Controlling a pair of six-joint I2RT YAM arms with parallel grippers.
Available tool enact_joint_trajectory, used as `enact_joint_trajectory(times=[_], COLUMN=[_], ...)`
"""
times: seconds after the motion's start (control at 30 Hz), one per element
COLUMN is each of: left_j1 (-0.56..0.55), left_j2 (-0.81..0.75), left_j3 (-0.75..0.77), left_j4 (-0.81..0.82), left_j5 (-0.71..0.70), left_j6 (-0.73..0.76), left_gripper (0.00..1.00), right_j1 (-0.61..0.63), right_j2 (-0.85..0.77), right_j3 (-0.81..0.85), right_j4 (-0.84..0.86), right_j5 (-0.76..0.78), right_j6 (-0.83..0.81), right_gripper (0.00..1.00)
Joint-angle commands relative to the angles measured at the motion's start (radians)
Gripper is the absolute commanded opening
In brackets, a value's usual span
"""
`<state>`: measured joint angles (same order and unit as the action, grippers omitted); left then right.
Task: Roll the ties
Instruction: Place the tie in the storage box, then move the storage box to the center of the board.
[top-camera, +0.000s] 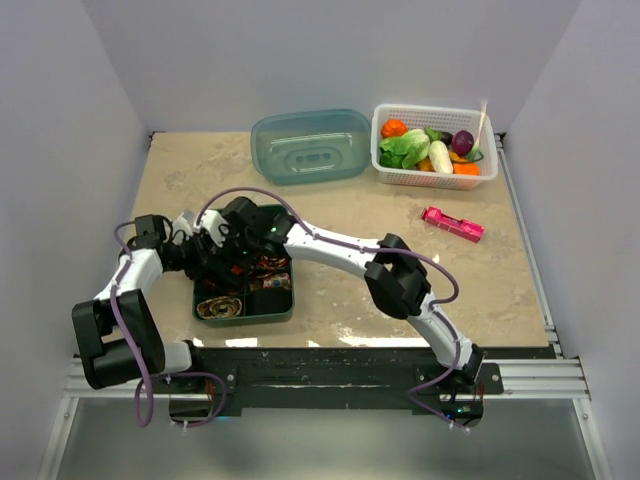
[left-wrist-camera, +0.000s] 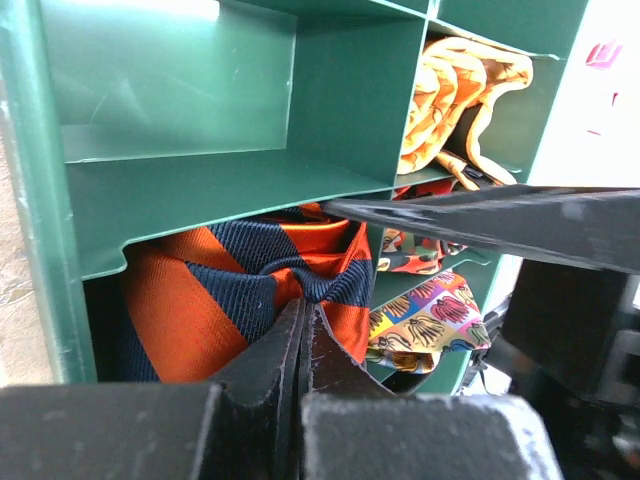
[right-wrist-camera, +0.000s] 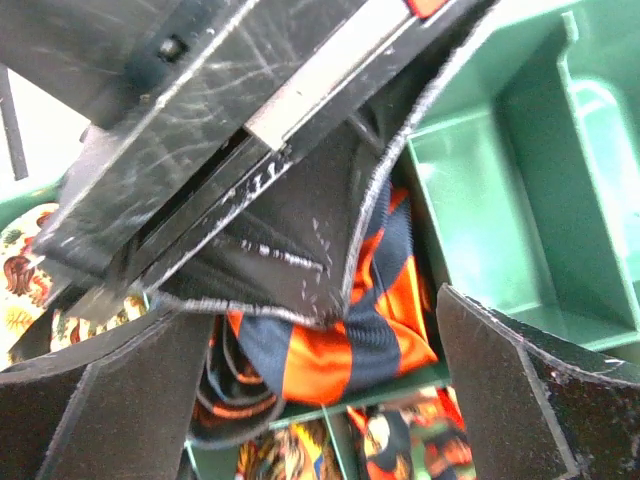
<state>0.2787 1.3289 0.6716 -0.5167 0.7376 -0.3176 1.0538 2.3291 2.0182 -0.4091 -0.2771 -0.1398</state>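
The orange tie with dark navy stripes (left-wrist-camera: 200, 300) lies bunched in one compartment of the green tray (left-wrist-camera: 200, 100); it also shows in the right wrist view (right-wrist-camera: 340, 350). My left gripper (left-wrist-camera: 302, 312) is shut, its tips pinching a pucker of this tie. My right gripper (right-wrist-camera: 320, 390) is open, its fingers (right-wrist-camera: 530, 400) straddling the same compartment just above the tie and the left fingers. In the top view both grippers, left (top-camera: 207, 250) and right (top-camera: 238, 228), meet over the middle of the tray's left side. Other patterned ties (left-wrist-camera: 430, 315) fill neighbouring compartments, one yellow-orange (left-wrist-camera: 450, 100).
A brown coiled tie (top-camera: 220, 306) sits in the tray's near left compartment. A teal lid (top-camera: 310, 145) and a white basket of toy vegetables (top-camera: 435, 145) stand at the back. A pink flat gadget (top-camera: 452, 224) lies on the table to the right.
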Motion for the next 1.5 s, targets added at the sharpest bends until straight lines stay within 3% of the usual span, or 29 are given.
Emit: enact_joint_trajectory(times=[0.0,0.33,0.5,0.6,0.63,0.7,0.73,0.8,0.83,0.93,0.97,1.07,1.17,1.47], left_j1=[-0.007,-0.007,-0.009,-0.007,-0.007,-0.007,-0.007,-0.009,-0.007,-0.009,-0.007,-0.007,-0.007,0.004], left_j2=[0.018,0.035,0.023,-0.005,-0.017,-0.036,-0.06,-0.086,-0.114,-0.14,-0.137,-0.123,-0.111,-0.086], left_j3=[0.016,0.075,0.129,0.18,0.21,0.235,0.259,0.278,0.292,0.307,0.313,0.333,0.347,0.375], left_j4=[-0.075,-0.052,-0.019,0.004,0.006,0.018,0.024,0.04,0.061,0.098,0.101,0.103,0.096,0.053], left_j5=[-0.07,-0.159,-0.116,-0.063,-0.046,0.005,0.012,0.009,-0.003,-0.01,-0.012,-0.026,-0.044,-0.09], left_j6=[0.031,0.034,0.028,0.018,0.014,0.005,-0.011,-0.032,-0.06,-0.112,-0.121,-0.141,-0.143,-0.123], left_gripper=[0.0,0.0,0.0,0.16,0.28,0.39,0.51,0.63,0.73,0.86,0.88,0.93,1.0,1.0], right_j1=[-0.014,-0.06,-0.084,-0.087,-0.084,-0.078,-0.074,-0.049,-0.038,0.02,0.037,0.109,0.178,0.268], right_j2=[-0.137,-0.258,-0.292,-0.342,-0.368,-0.395,-0.421,-0.439,-0.445,-0.458,-0.461,-0.444,-0.413,-0.266], right_j3=[-0.003,-0.079,-0.17,-0.237,-0.251,-0.292,-0.305,-0.328,-0.331,-0.328,-0.332,-0.335,-0.332,-0.346], right_j4=[0.012,-0.01,-0.022,-0.011,-0.016,-0.016,-0.022,-0.037,-0.054,-0.097,-0.102,-0.119,-0.149,-0.18], right_j5=[0.09,0.151,0.164,0.138,0.107,0.079,0.073,0.049,0.039,-0.002,-0.017,-0.063,-0.106,-0.062], right_j6=[-0.024,0.011,0.049,0.06,0.06,0.06,0.059,0.049,0.043,0.029,0.029,0.031,0.029,0.025], right_gripper=[0.99,0.99,0.98,0.98,0.98,0.96,0.93,0.8,0.61,0.32,0.16,0.0,0.0,0.0])
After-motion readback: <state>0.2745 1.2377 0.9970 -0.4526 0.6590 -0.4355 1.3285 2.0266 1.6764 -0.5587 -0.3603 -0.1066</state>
